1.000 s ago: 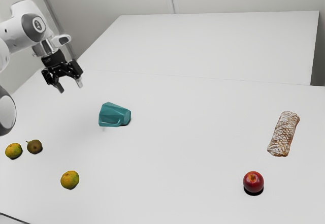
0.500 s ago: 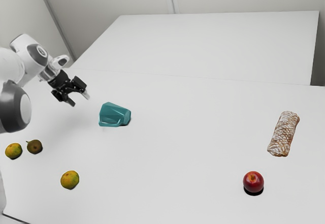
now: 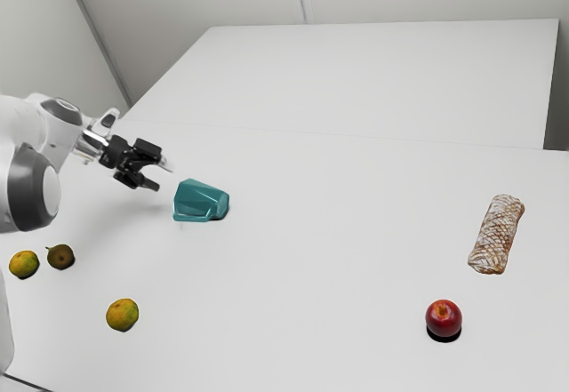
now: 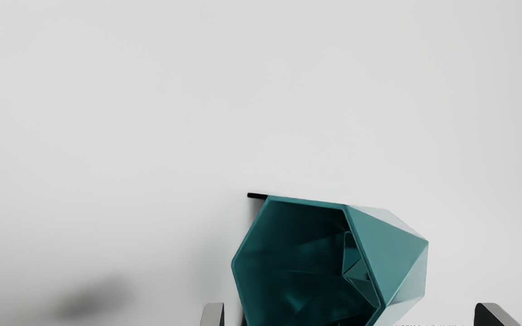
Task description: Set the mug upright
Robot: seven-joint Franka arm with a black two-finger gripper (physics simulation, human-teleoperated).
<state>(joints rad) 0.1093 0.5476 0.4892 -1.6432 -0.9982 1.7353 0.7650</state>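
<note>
- My gripper [image 3: 163,177] stood wide and empty, lined up, I judged, for the approach.
- In the exterior view, the mug [image 3: 201,201] lay on its side at my four o'clock, mouth my way, handle toward six; next I needed to ease in, close on its walls and tip the mouth up.
- Its teal sides were smooth, flat triangles meeting an angular rim.
- From it, a glossy round apple [image 3: 444,318] sat at four o'clock, a long, rough, criss-crossed roll [image 3: 498,235] near three.
</note>
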